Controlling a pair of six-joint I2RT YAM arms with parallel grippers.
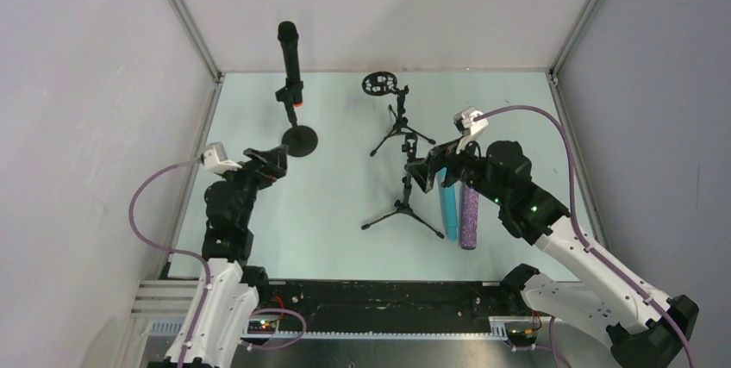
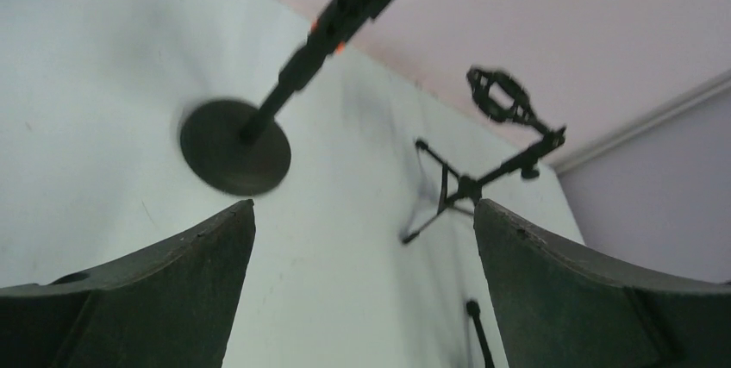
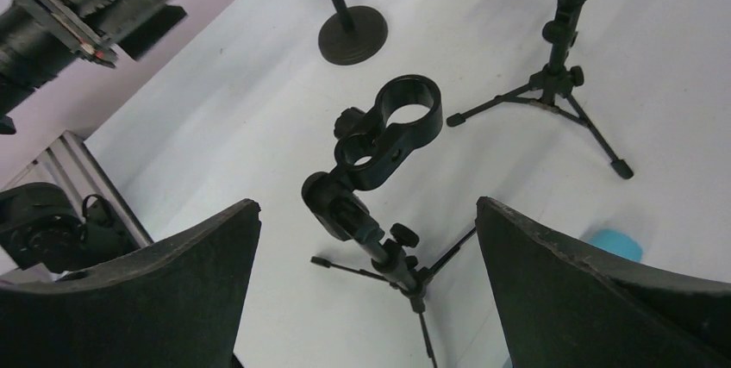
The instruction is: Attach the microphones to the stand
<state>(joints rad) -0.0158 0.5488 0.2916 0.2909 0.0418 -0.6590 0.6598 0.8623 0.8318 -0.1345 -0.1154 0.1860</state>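
Observation:
A black microphone [image 1: 289, 56] with an orange-red end [image 2: 338, 16] stands clamped in the round-base stand [image 1: 299, 140]. The cyan-blue microphone [image 1: 447, 204] and the glittery purple microphone [image 1: 469, 217] lie side by side on the table at the right. My right gripper [image 1: 427, 170] hangs open above the near tripod stand [image 1: 403, 206]; the stand's empty ring clip [image 3: 388, 131] shows just beyond my right gripper [image 3: 368, 204], and a cyan end [image 3: 614, 243] peeks out beside the right finger. My left gripper [image 1: 274, 164] is open and holds nothing, just short of the round base [image 2: 234, 146].
A second tripod stand [image 1: 398, 127] with an empty ring mount [image 1: 377, 85] stands at the back centre; the left wrist view shows this ring mount [image 2: 500, 96] too. Grey walls and aluminium frame posts [image 1: 185, 19] enclose the pale table [image 1: 345, 187].

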